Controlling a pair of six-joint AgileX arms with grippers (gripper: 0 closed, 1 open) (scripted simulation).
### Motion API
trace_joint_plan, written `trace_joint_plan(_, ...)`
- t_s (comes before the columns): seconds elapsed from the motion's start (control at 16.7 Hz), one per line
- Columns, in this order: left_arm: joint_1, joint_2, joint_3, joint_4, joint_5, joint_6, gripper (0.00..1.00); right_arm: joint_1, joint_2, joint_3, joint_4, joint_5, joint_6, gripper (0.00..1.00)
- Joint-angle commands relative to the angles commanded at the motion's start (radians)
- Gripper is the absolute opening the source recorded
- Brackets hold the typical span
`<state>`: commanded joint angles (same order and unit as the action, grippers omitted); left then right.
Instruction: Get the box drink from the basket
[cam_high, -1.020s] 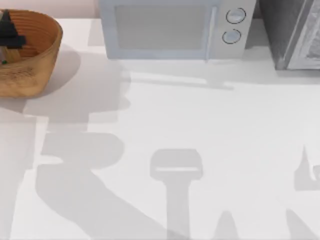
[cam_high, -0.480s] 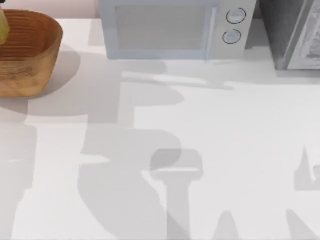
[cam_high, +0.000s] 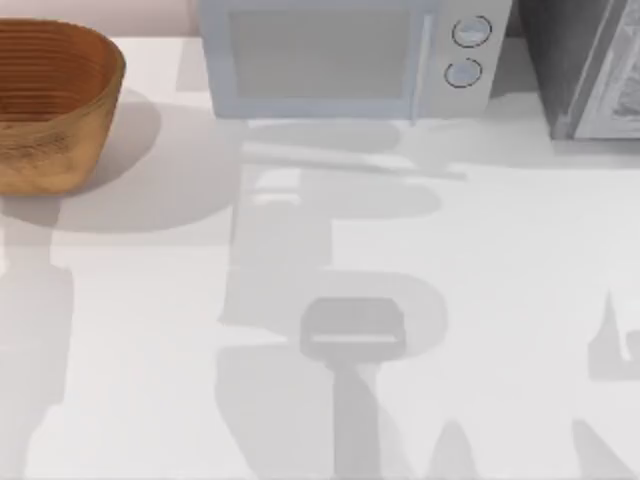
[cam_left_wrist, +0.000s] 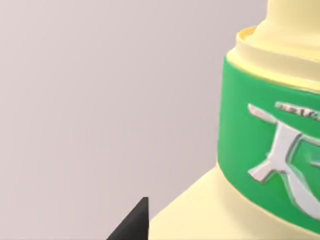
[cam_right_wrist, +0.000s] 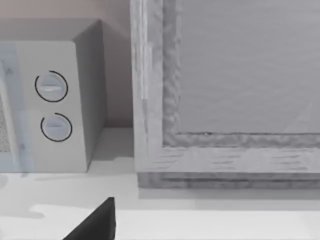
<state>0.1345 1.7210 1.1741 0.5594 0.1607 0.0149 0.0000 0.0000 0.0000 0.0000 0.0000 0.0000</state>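
Note:
The box drink (cam_left_wrist: 270, 150) looms close in the left wrist view, pale yellow with a green-and-white label band, against a plain pale background. My left gripper (cam_left_wrist: 200, 231) is shut on it, with one black fingertip (cam_left_wrist: 134, 226) showing beside its lower body. The orange-brown wicker basket (cam_high: 55, 150) stands at the table's far left back corner, its ribbed inside bare. My right gripper (cam_right_wrist: 100, 224) stays parked and faces the microwave and a grey cabinet.
A white microwave (cam_high: 340, 60) with two round knobs stands at the back centre. A grey cabinet (cam_high: 585, 70) stands at the back right. Arm shadows lie across the white table (cam_high: 480, 300) in the middle and at the right.
My left gripper rose out of the basket with the drink and left the top view. The basket now holds nothing. The large arm shadow slid to the right over the table.

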Motion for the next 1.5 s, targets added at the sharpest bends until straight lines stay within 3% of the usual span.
trace_joint_plan(0.36, -0.002, -0.029, -0.033, -0.016, -0.004, -0.002, 0.0, 0.0, 0.0, 0.0, 0.0, 0.0, 0.0, 1.0)
trace_joint_plan(0.6, -0.018, -0.222, -0.171, -0.086, -0.021, -0.01, 0.0, 0.0, 0.0, 0.0, 0.0, 0.0, 0.0, 1.0)
trace_joint_plan(1.26, -0.099, -1.335, -0.851, -0.402, -0.114, -0.014, 0.0, 0.0, 0.0, 0.0, 0.0, 0.0, 0.0, 1.0)
trace_joint_plan(1.5, -0.123, -1.611, -1.069, -0.507, -0.145, -0.014, 0.0, 0.0, 0.0, 0.0, 0.0, 0.0, 0.0, 1.0)
